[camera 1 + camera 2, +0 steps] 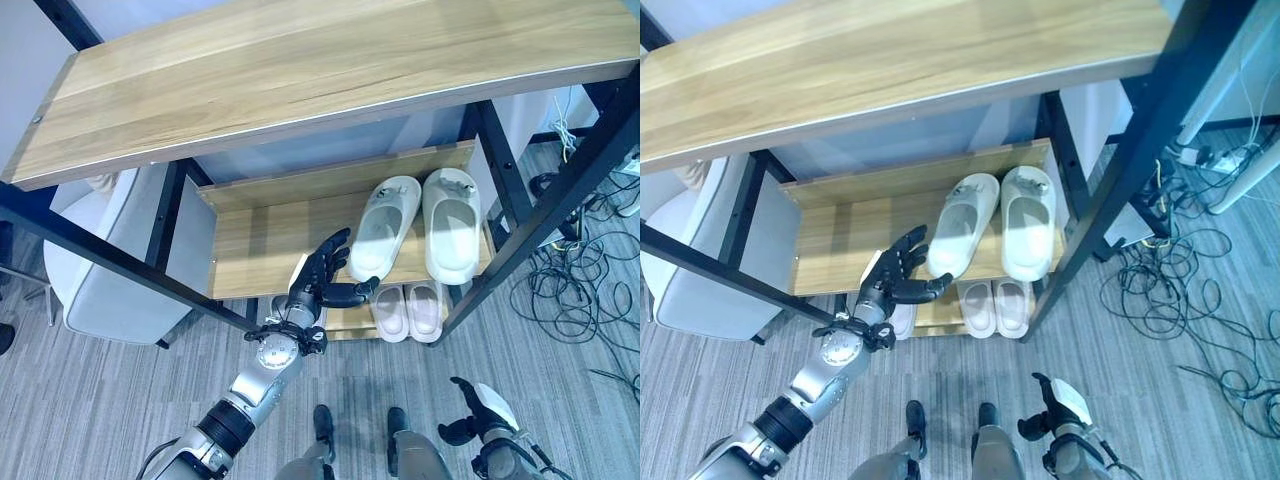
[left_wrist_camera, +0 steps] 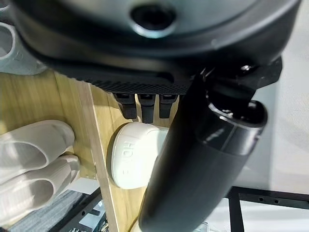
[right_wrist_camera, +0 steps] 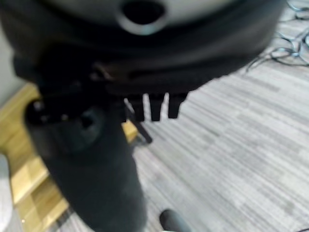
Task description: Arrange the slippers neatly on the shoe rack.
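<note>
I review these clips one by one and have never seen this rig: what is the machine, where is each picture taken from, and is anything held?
It is a humanoid robot with two silver arms ending in dark hands. Two pictures look down from its head; two look along each hand from the wrist. Before it stands a wooden shoe rack. A pair of white slippers lies on the middle shelf, one tilted, and a pair of pale pink slippers on the bottom shelf. The left hand reaches open toward the tilted white slipper, holding nothing. The right hand hangs low over the grey floor, fingers unclear.
</note>
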You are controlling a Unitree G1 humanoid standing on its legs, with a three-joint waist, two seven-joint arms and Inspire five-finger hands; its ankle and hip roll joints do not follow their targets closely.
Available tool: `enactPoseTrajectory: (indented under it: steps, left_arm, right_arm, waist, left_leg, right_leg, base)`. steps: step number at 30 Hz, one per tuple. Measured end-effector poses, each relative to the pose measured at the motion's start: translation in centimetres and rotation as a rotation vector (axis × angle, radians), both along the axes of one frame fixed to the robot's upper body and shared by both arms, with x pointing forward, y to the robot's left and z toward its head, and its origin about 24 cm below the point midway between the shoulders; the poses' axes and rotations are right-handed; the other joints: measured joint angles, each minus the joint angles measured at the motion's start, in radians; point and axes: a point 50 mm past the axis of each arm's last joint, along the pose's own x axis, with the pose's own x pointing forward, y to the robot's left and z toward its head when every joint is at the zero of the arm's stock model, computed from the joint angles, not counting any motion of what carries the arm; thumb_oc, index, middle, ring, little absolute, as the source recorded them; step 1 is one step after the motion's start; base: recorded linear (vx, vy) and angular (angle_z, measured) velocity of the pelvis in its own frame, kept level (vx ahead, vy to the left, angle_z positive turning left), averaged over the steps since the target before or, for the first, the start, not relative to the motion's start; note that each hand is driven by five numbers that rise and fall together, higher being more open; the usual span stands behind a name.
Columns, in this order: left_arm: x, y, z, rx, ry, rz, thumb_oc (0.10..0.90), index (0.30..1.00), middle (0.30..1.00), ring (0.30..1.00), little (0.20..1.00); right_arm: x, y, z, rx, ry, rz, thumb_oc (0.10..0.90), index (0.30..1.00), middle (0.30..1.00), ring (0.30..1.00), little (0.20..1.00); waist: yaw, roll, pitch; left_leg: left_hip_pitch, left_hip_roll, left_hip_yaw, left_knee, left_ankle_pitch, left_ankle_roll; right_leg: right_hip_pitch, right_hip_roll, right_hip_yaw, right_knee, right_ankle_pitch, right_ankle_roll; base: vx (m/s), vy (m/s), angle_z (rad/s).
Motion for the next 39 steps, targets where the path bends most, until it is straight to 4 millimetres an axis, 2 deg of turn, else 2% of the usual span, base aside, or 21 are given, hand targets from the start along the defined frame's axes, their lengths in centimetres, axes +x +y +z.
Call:
enactPoseTrajectory:
  steps: [4, 5, 8, 11, 15, 17, 21, 22, 24, 26, 29, 33, 36, 39]
  left_arm:
    - [-0.5, -1.0, -0.4, -0.003, 0.018, -0.046, 0.800, 0.900, 0.900, 0.900, 0.900]
    - [-0.7, -1.5, -0.5, -0.010, 0.023, -0.068, 0.800, 0.900, 0.900, 0.900, 0.900]
    - [-1.2, -2.3, -0.7, -0.006, 0.029, -0.102, 0.800, 0.900, 0.900, 0.900, 0.900]
    - [-1.6, -2.9, -0.9, 0.004, 0.036, -0.138, 0.800, 0.900, 0.900, 0.900, 0.900]
    - [-1.7, -3.0, -1.0, 0.009, 0.035, -0.155, 0.800, 0.900, 0.900, 0.900, 0.900]
    - [-1.7, -2.8, -1.1, 0.025, 0.035, -0.152, 0.800, 0.900, 0.900, 0.900, 0.900]
    - [-1.6, -2.6, -1.2, 0.043, 0.036, -0.150, 0.800, 0.900, 0.900, 0.900, 0.900]
    - [-1.6, -2.6, -1.2, 0.045, 0.037, -0.147, 0.800, 0.900, 0.900, 0.900, 0.900]
    - [-1.5, -2.4, -1.3, 0.053, 0.041, -0.145, 0.800, 0.900, 0.900, 0.900, 0.900]
    - [-1.0, -1.1, -1.3, 0.096, 0.033, -0.120, 0.800, 0.900, 0.900, 0.900, 0.900]
    - [0.1, 0.8, 0.0, 0.078, -0.006, -0.039, 0.800, 0.900, 0.900, 0.900, 0.900]
    - [0.9, 3.2, 1.0, 0.081, -0.041, 0.037, 0.800, 0.900, 0.900, 0.900, 0.900]
    - [1.0, 4.2, 1.8, 0.082, -0.071, 0.061, 0.800, 0.900, 0.900, 0.900, 0.900]
    - [0.3, 4.9, 2.1, 0.078, -0.090, 0.066, 0.800, 0.900, 0.900, 0.900, 0.900]
  right_arm:
    - [-0.5, 0.3, -0.6, 0.008, 0.030, -0.009, 0.800, 0.900, 0.900, 0.900, 0.900]
    - [-0.6, 0.5, -0.8, 0.009, 0.037, -0.001, 0.800, 0.900, 0.900, 0.900, 0.900]
    - [-1.0, 0.4, -0.9, 0.008, 0.045, -0.006, 0.800, 0.900, 0.900, 0.900, 0.900]
    - [-1.3, 0.6, -1.1, 0.010, 0.046, -0.011, 0.800, 0.900, 0.900, 0.900, 0.900]
    - [-1.4, 0.8, -1.2, 0.016, 0.049, -0.011, 0.800, 0.900, 0.900, 0.900, 0.900]
    - [-0.8, 0.9, -0.9, 0.018, 0.031, -0.006, 0.800, 0.900, 0.900, 0.900, 0.900]
    - [-0.2, 0.9, -0.7, 0.019, 0.012, -0.005, 0.800, 0.900, 0.900, 0.900, 0.900]
    - [-0.2, 0.9, -0.7, 0.018, 0.012, -0.005, 0.800, 0.900, 0.900, 0.900, 0.900]
    - [-0.4, 0.8, -0.7, 0.018, 0.018, -0.008, 0.800, 0.900, 0.900, 0.900, 0.900]
    - [-0.7, 0.6, -0.9, 0.020, 0.025, -0.023, 0.800, 0.900, 0.900, 0.900, 0.900]
    - [-2.3, 0.0, -1.4, 0.008, 0.072, -0.049, 0.800, 0.900, 0.900, 0.900, 0.900]
    - [-2.5, -0.1, -1.6, 0.005, 0.085, -0.054, 0.800, 0.900, 0.900, 0.900, 0.900]
    - [-2.6, -0.1, -1.6, 0.012, 0.095, -0.051, 0.800, 0.900, 0.900, 0.900, 0.900]
    - [-2.3, 0.1, -1.8, 0.020, 0.106, -0.048, 0.800, 0.900, 0.900, 0.900, 0.900]
  waist:
    - [0.000, -0.006, -0.001]
    - [-0.001, -0.006, -0.001]
    - [-0.002, -0.009, 0.000]
    - [-0.002, -0.017, -0.015]
    - [-0.001, -0.023, -0.016]
    - [-0.001, -0.022, -0.016]
    - [-0.001, -0.026, -0.014]
    - [-0.001, -0.027, -0.013]
    - [-0.002, -0.033, -0.009]
    - [-0.009, -0.034, -0.011]
    - [0.000, -0.026, -0.017]
    - [0.015, -0.028, -0.017]
    - [0.036, -0.029, -0.019]
    - [0.055, -0.043, -0.021]
  left_leg:
    - [0.006, -0.001, -0.001, 0.000, 0.017, -0.025]
    - [0.006, 0.000, -0.001, -0.001, 0.016, -0.025]
    - [0.008, -0.001, 0.002, 0.017, -0.035, 0.009]
    - [0.014, -0.005, 0.002, 0.014, -0.041, 0.022]
    - [0.023, -0.008, 0.000, 0.013, -0.025, 0.016]
    - [0.029, -0.009, 0.001, 0.014, -0.021, 0.011]
    - [0.030, -0.013, 0.001, 0.010, 0.024, -0.029]
    - [0.031, -0.014, 0.000, 0.004, 0.044, -0.048]
    - [0.036, -0.017, 0.001, 0.004, 0.054, -0.057]
    - [0.041, -0.016, 0.001, 0.018, 0.050, -0.052]
    - [0.047, -0.007, -0.002, 0.011, 0.051, -0.052]
    - [0.047, -0.001, -0.013, 0.010, 0.052, -0.052]
    - [0.044, 0.000, -0.055, 0.009, 0.077, -0.067]
    - [0.041, -0.002, -0.076, -0.006, 0.126, -0.097]
  right_leg:
    - [0.014, -0.001, -0.011, -0.002, -0.003, -0.006]
    - [0.016, 0.000, -0.019, -0.002, -0.007, -0.018]
    - [0.026, 0.000, -0.021, -0.002, -0.007, -0.023]
    - [0.031, -0.003, -0.020, -0.003, -0.007, -0.009]
    - [0.041, -0.006, -0.021, -0.002, -0.010, -0.005]
    - [0.046, -0.008, -0.020, -0.002, -0.015, -0.001]
    - [0.051, -0.020, -0.021, -0.007, -0.019, -0.002]
    - [0.057, -0.021, -0.023, -0.019, -0.012, -0.012]
    - [0.069, -0.021, -0.024, -0.037, 0.000, -0.025]
    - [0.093, -0.018, -0.035, -0.054, 0.006, -0.026]
    - [0.119, -0.005, -0.050, -0.089, 0.014, -0.013]
    - [0.127, 0.005, -0.056, -0.099, 0.020, -0.015]
    - [0.141, 0.005, -0.078, -0.108, 0.022, -0.019]
    - [0.155, 0.000, -0.106, -0.135, 0.035, -0.039]
  base:
    - [0.00, -0.025, 0.09]
    - [0.00, -0.027, 0.10]
    - [0.00, -0.016, 0.01]
    - [0.00, 0.000, 0.00]
    - [0.00, -0.013, 0.05]
    - [0.00, 0.000, 0.00]
    - [0.00, -0.002, 0.05]
    - [0.00, 0.000, 0.00]
    - [0.01, -0.022, -0.04]
    - [0.00, -0.032, 0.06]
    - [0.00, -0.022, 0.13]
    - [-0.03, -0.029, 0.06]
    - [-0.04, -0.031, 0.20]
    - [-0.11, -0.028, 0.25]
